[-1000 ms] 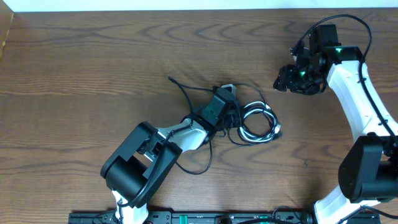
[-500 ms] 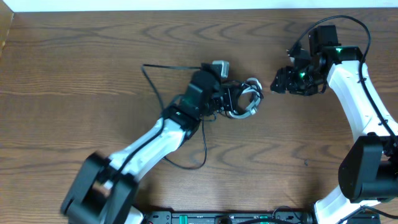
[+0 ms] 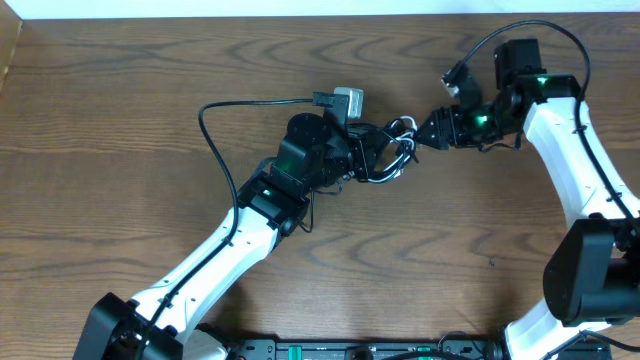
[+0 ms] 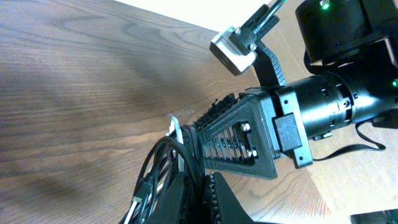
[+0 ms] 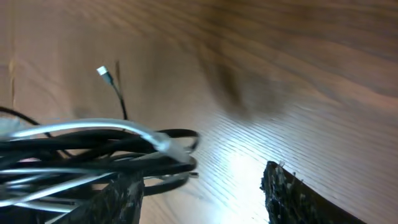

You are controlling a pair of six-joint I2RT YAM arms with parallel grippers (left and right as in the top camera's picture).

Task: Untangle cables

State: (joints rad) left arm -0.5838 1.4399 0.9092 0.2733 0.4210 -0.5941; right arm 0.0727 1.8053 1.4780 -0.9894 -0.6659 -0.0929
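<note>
The cables [image 3: 392,152] are a small bunch of black cords and one white cord, near the table's middle. My left gripper [image 3: 370,158] is shut on the bunch's left side. The black loop to the left is the left arm's own camera cable. In the left wrist view the left gripper [image 4: 200,179] is clamped on black strands, and loops of the cables [image 4: 155,177] hang to its left. My right gripper [image 3: 422,131] is open just right of the bunch. In the right wrist view the right gripper [image 5: 202,183] has the cables [image 5: 87,149] crossing its left finger, and the gap between its fingers holds nothing.
The bare brown wood table [image 3: 120,160] stretches left and in front. Its pale back edge [image 3: 250,8] runs along the top. Both arm bases stand at the front edge. A small plug end [image 5: 102,71] sticks up beyond the bunch.
The left arm has stretched out and lifted the bunch high above the table. The right gripper has moved left, up to the bunch.
</note>
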